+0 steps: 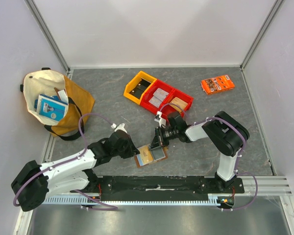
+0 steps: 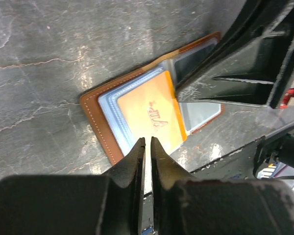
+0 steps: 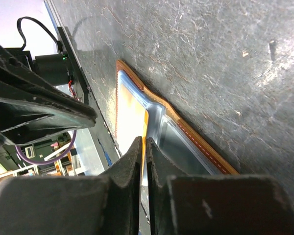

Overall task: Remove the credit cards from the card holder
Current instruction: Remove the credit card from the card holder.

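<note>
The brown leather card holder (image 1: 160, 155) lies open on the grey table near the front edge. It also shows in the left wrist view (image 2: 95, 110) and the right wrist view (image 3: 186, 128). An orange-gold credit card (image 2: 147, 107) sits in the pale blue sleeve of its left half, its right edge sticking out. My right gripper (image 3: 146, 142) is shut on that edge of the card (image 3: 131, 110). My left gripper (image 2: 148, 141) is shut just off the holder's left edge, with nothing between its tips. In the top view both grippers meet at the holder, left (image 1: 136, 152) and right (image 1: 159, 143). Other cards are hidden.
A cream and mustard bag (image 1: 54, 100) with a blue box lies at the far left. A yellow bin (image 1: 139, 87) and red bins (image 1: 167, 100) stand behind the arms. An orange printed packet (image 1: 218, 84) lies at the back right. The table's front rail (image 1: 157, 183) runs just below the holder.
</note>
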Controlling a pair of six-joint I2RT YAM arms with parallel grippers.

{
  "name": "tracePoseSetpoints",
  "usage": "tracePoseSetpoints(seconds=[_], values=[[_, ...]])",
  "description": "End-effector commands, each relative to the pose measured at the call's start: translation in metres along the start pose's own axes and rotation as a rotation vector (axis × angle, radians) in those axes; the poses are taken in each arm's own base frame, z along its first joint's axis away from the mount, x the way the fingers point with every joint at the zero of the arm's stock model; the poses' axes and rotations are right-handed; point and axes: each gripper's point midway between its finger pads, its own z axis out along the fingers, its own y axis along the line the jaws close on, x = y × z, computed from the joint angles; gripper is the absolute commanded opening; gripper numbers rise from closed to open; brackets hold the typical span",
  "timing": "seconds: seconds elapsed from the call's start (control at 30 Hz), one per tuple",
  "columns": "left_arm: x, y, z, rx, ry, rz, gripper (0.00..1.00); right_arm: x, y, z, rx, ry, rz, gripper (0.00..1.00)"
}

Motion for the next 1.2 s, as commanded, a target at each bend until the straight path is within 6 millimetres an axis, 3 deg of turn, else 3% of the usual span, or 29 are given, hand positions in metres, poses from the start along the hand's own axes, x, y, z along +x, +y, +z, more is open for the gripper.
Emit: tracePoseSetpoints(seconds=[0.0, 0.33, 0.63, 0.97, 1.1, 1.17], values=[[-0.012, -0.019, -0.007, 0.071, -0.041, 0.026, 0.14, -0.003, 0.006, -0.001, -0.029, -0.010, -0.021, 0.12], [0.007, -0.002, 0.011, -0.018, 0.064, 0.043, 0.02, -0.002, 0.005, -0.002, -0.019, -0.009, -0.021, 0.18], [0.014, 0.013, 0.016, -0.077, 0.088, 0.032, 0.02, 0.005, 0.000, -0.004, 0.001, 0.010, -0.015, 0.19], [0.020, 0.023, 0.019, -0.131, 0.115, 0.020, 0.02, 0.007, 0.006, -0.005, -0.027, 0.024, -0.025, 0.12], [0.023, 0.028, 0.019, -0.152, 0.128, 0.019, 0.02, 0.007, 0.008, -0.005, -0.036, 0.027, -0.030, 0.00], [0.021, 0.033, 0.020, -0.176, 0.114, 0.019, 0.02, 0.007, 0.005, -0.007, -0.024, 0.023, -0.029, 0.00]])
